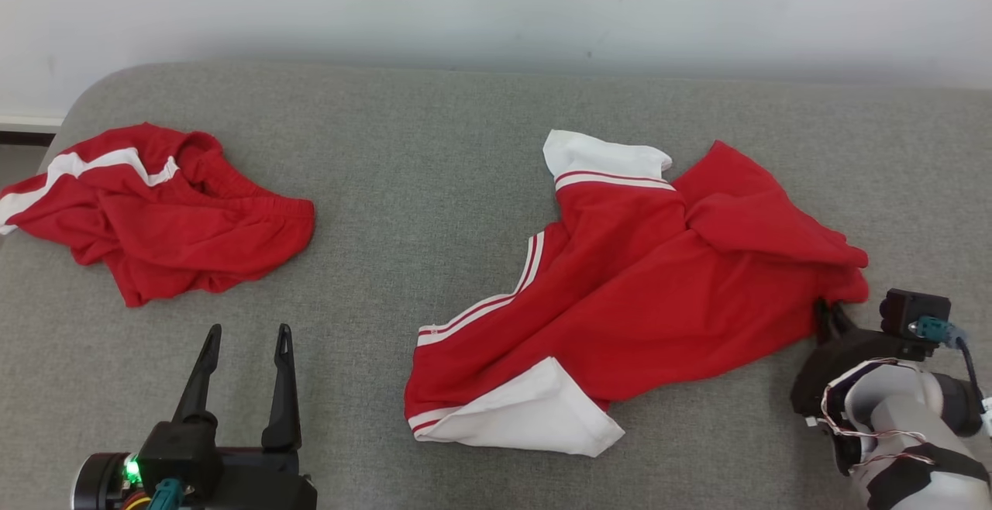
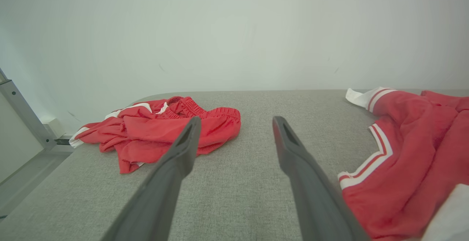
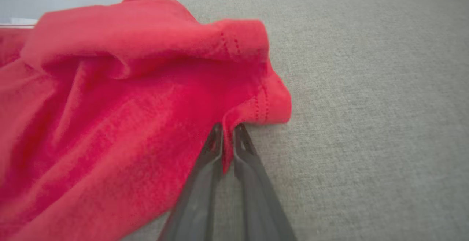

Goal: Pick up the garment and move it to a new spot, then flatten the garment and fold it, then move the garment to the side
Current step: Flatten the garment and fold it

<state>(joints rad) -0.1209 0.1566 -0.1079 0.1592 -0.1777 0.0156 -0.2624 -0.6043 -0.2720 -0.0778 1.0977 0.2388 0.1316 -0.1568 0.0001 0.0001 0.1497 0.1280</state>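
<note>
The garment (image 1: 659,285) is a crumpled red shirt with white sleeves and white stripes, lying right of centre on the grey padded surface (image 1: 434,130). My right gripper (image 1: 828,318) sits at the shirt's right edge. In the right wrist view its fingers (image 3: 228,129) stand nearly together with a fold of the red hem (image 3: 263,105) pinched between them. My left gripper (image 1: 248,333) stands open at the lower left with nothing between its fingers. In the left wrist view that gripper (image 2: 236,122) points at bare cushion, with the shirt (image 2: 414,149) to its right.
A second red piece, shorts (image 1: 163,208) with white stripes and an elastic waist, lies bunched at the far left; it also appears in the left wrist view (image 2: 161,131). A pale wall (image 1: 496,6) runs behind the surface. The cushion's rounded left corner (image 1: 85,99) drops off.
</note>
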